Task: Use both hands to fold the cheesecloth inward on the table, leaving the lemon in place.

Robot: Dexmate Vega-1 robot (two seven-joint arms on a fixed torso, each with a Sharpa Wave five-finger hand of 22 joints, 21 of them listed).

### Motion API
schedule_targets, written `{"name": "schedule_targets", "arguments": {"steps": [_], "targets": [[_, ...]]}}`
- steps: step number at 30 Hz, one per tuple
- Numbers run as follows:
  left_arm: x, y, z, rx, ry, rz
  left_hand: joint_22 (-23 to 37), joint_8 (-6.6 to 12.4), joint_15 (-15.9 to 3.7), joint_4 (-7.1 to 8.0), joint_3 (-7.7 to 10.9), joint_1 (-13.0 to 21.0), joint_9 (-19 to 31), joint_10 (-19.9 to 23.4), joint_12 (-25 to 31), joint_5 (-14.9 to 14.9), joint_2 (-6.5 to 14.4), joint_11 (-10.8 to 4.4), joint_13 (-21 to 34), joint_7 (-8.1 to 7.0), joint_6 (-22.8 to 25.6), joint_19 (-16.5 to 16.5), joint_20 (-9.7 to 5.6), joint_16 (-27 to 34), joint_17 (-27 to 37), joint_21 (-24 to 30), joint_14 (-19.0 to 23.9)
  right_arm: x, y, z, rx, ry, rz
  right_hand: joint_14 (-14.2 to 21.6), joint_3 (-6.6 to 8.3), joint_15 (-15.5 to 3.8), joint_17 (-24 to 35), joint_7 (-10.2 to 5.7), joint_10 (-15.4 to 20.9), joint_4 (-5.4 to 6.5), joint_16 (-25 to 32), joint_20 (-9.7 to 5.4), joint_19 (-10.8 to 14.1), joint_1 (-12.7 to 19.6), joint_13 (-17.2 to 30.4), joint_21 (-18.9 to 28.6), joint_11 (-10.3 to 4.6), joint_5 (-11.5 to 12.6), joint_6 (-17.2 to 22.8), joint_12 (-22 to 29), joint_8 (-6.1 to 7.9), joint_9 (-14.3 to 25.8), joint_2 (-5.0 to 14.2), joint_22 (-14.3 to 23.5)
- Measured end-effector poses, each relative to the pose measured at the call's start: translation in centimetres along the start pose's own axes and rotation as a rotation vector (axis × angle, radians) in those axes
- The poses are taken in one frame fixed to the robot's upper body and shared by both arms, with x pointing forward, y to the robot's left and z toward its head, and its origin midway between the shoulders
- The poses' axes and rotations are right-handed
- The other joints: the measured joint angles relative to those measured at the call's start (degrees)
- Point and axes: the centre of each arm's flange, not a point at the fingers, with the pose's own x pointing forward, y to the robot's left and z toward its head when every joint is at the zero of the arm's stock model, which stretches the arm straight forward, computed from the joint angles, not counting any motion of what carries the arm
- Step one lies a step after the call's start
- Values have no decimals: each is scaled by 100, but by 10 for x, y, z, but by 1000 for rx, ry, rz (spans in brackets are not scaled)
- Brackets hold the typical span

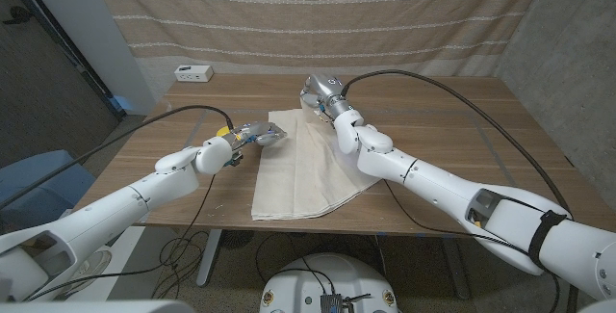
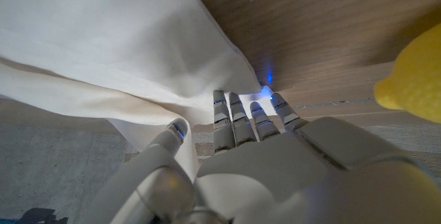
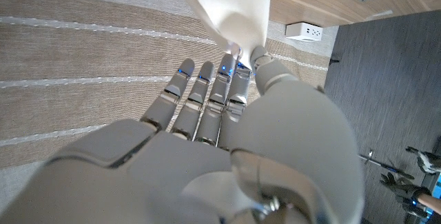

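The cheesecloth (image 1: 303, 164) lies spread over the middle of the wooden bench (image 1: 452, 120), a long cream sheet running from the far centre toward the near edge at about 6 o'clock, with its right side already doubled over in soft folds. The left hand (image 1: 260, 136) comes in from about 8 o'clock and meets the cloth's far left corner; in the left wrist view the left hand (image 2: 262, 148) has its fingertips (image 2: 238, 110) pressed against a raised fold of the cheesecloth (image 2: 96, 38), with the thumb on the other side of the fold, but the hand is open and does not yet pinch the fabric. The lemon (image 1: 224, 131) sits just behind that hand's wrist at the cloth's 9 o'clock side, resting on bare wood beside the sheet rather than on it; in the left wrist view the lemon (image 2: 413, 72) shows as a yellow curve near the hand. The right hand (image 1: 322, 91) reaches from about 4 o'clock across the sheet to its far right corner at roughly 12 o'clock. In the right wrist view the right hand (image 3: 227, 114) has its fingers close together with a gathered tip of cheesecloth (image 3: 231, 10) caught between thumb and fingertips, the fabric rising from the pinch as a narrow cone. A small white power strip (image 1: 193, 73) lies at the bench's far left corner, about 11 o'clock, well apart from the cloth, and a striped curtain (image 1: 318, 14) hangs behind the bench.
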Motion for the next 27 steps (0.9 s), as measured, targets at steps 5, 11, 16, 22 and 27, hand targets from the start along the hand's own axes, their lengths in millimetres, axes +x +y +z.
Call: {"name": "schedule_targets", "arguments": {"steps": [5,11,16,22,27], "targets": [[2,-1,-1,-4,-1,0,0,-1,0,0,0,0,0,0,0,0,0,0,0,-1,-1,0,0,0,0,0,0,8,-1,11,75,-24,1,0,-12,0,62,-32,-55,12,29,0,0,-7,0,0,-15,0,-32,-45,0,-9,-7,0],[3,-2,-3,-11,-3,0,0,-22,0,0,0,0,1,0,0,0,0,0,0,-11,-12,0,0,0,0,-18,0,22,1,27,106,-51,15,-45,-58,-1,136,-73,-135,57,50,-3,-3,-9,0,0,-33,0,-73,-85,-37,-9,-5,9],[4,-3,-6,-19,-3,3,0,-23,0,0,0,0,4,0,0,0,0,0,-1,-21,-21,0,0,0,0,-23,0,41,15,46,80,-75,55,-75,-103,30,162,-123,-134,59,72,-31,-31,-26,1,0,-33,-3,-123,-85,-40,-9,13,16],[5,-4,-8,-25,0,2,0,-28,0,0,0,0,4,-21,0,0,0,20,-1,-23,-24,31,31,0,0,-23,0,65,23,85,52,-143,72,-75,-127,30,215,-238,-157,82,94,-31,-31,-55,1,0,-56,-4,-237,-126,-134,-9,43,15],[5,-4,-10,-28,3,0,0,-41,0,0,0,0,3,-21,0,0,0,20,-2,-31,-32,31,31,0,0,-22,0,81,39,118,14,-166,161,-170,-184,21,281,-439,-305,94,94,-39,-110,-91,1,-33,-91,-5,-492,-207,-320,-24,148,15]]}}
